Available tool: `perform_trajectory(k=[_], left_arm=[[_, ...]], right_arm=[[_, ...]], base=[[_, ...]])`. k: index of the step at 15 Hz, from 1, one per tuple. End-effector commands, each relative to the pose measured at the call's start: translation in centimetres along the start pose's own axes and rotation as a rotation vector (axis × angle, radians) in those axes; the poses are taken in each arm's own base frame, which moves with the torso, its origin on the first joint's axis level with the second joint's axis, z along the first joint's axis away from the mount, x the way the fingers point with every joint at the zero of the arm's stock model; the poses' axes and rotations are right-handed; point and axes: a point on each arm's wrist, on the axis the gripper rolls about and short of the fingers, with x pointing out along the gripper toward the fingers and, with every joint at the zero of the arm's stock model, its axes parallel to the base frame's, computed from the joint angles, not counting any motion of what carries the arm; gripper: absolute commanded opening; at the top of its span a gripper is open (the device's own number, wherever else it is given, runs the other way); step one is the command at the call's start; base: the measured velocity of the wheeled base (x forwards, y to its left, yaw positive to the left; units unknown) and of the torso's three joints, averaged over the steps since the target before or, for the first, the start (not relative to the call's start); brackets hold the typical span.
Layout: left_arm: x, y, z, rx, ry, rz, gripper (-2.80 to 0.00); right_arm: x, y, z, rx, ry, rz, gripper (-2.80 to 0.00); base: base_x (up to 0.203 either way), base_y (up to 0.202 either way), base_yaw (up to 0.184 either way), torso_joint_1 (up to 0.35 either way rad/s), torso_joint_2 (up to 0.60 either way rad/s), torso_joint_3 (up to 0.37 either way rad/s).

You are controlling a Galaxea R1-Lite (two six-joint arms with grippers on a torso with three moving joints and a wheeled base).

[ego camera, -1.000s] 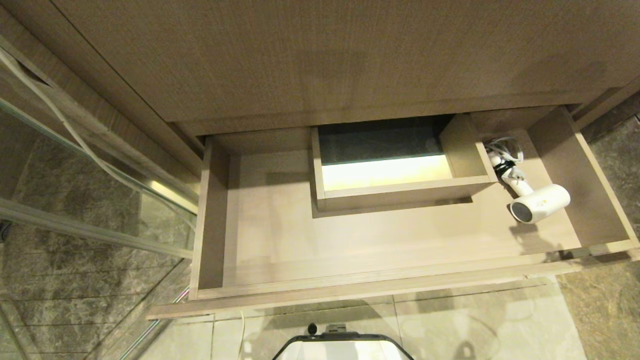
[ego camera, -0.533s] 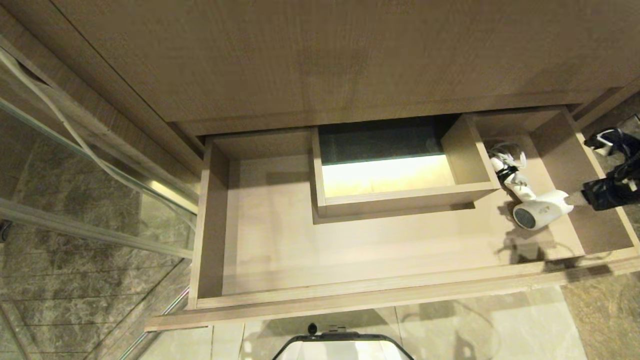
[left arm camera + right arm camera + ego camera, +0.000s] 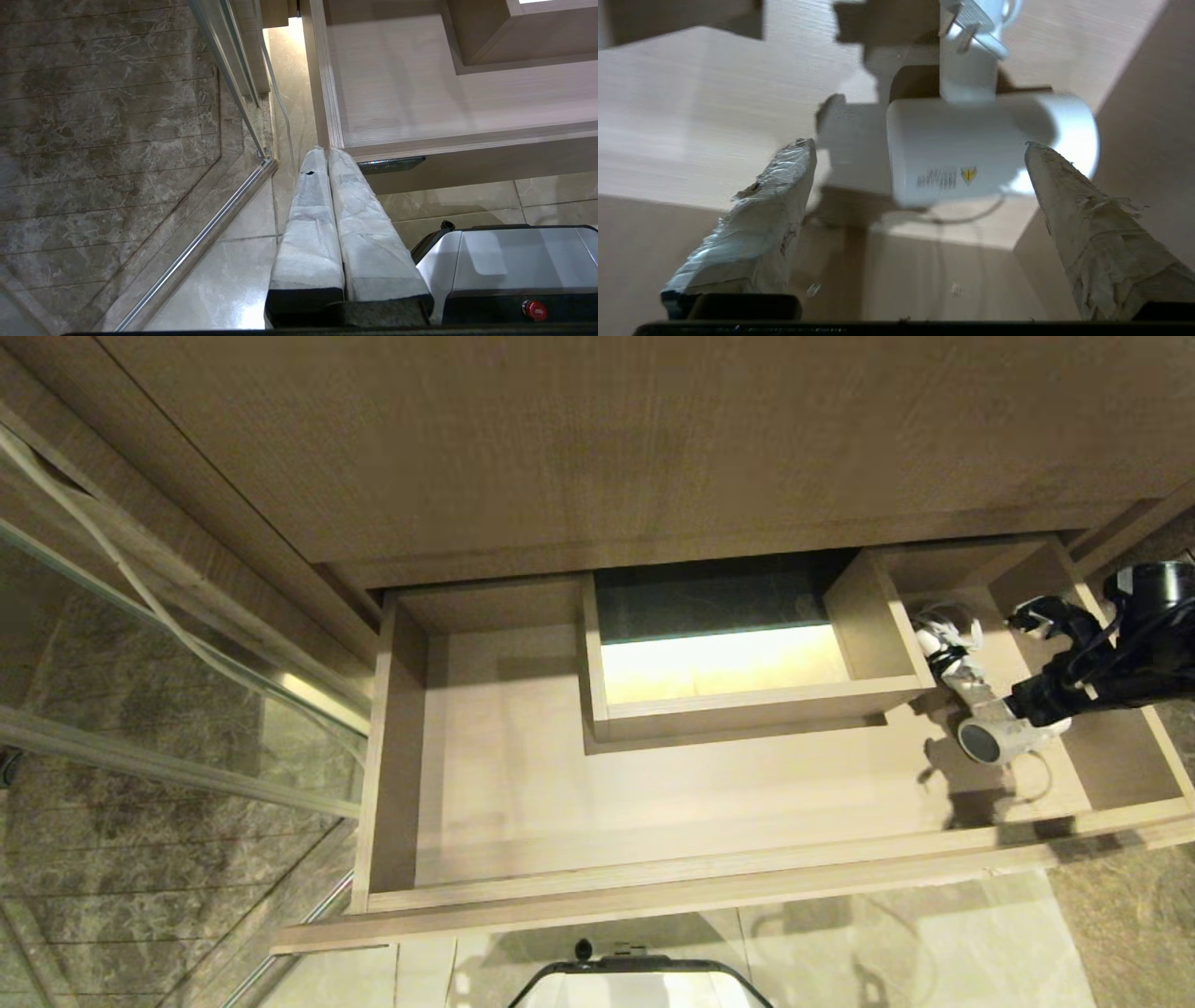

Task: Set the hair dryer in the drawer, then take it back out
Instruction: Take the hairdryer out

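The small white hair dryer (image 3: 991, 739) with its bundled cord is seen lying in the right end of the wide light-wood drawer (image 3: 653, 887). It is straddled, untouched, by the wide-spread fingers of the right gripper (image 3: 920, 186). The left gripper (image 3: 327, 156) is parked outside the drawer's left front corner, fingers pressed together.

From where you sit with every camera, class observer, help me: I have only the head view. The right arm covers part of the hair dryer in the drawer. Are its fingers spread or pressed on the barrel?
Observer: Spread. In the right wrist view the right gripper is open, its fingers on either side of the hair dryer.
Operator: Any marking on the barrel?
Observer: A small yellow logo with grey print beside it.
Operator: And the left gripper?
Observer: The left gripper is shut, hanging outside the drawer near its front corner.
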Motion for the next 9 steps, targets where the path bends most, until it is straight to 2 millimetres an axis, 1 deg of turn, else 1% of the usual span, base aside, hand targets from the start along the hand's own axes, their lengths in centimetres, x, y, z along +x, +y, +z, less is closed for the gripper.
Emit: perform_trajectory(k=[1,5,9], left_arm=[[0.0,0.0,0.0,0.0,0.0,0.0,-2.8],[0.0,0.0,0.0,-0.001,0.0,0.0,-2.8],[0.0,0.0,0.0,-0.001,0.001,0.0,-2.8]], right_arm=[[3.6,-0.5,-1.0,-0.001,0.017,0.025,0.0],[7.2,-1.5,-1.8,0.008,-0.03,0.058,0.0],[9.6,-2.2,-2.1,0.008,-0.125,0.125,0.0]], base=[[0.0,0.0,0.0,0.0,0.0,0.0],[0.0,0.0,0.0,0.0,0.0,0.0],[0.0,0.0,0.0,0.0,0.0,0.0]])
